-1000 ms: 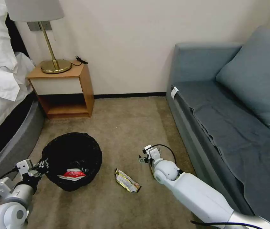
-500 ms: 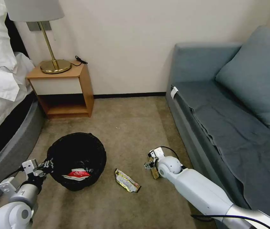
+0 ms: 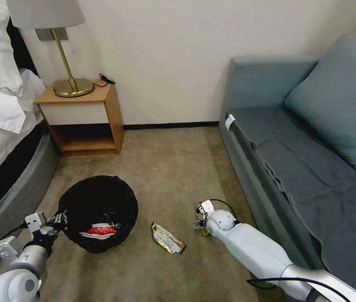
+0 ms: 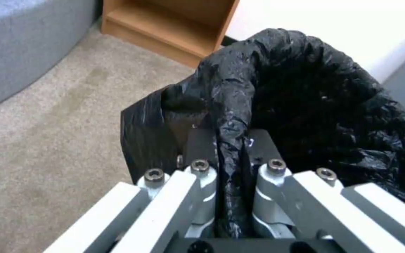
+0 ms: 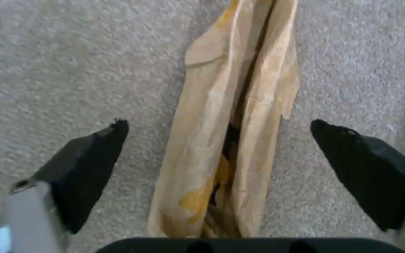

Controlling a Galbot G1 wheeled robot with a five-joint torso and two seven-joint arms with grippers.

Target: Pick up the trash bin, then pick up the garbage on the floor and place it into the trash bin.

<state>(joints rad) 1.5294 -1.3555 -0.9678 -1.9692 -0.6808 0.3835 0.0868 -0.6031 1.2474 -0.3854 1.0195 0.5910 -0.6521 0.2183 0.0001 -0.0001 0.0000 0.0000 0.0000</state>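
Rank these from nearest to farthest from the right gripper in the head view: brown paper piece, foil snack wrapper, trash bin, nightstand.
1. Brown paper piece, on the carpet directly under the open right gripper.
2. Foil snack wrapper, on the floor toward the robot's left.
3. Trash bin, farther left, its bag clamped by the left gripper.
4. Nightstand, by the far wall.

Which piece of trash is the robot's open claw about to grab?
The folded brown paper piece, lying on the carpet between the right gripper's open fingers. The yellowish foil wrapper lies apart; the red-white wrapper is already binned.
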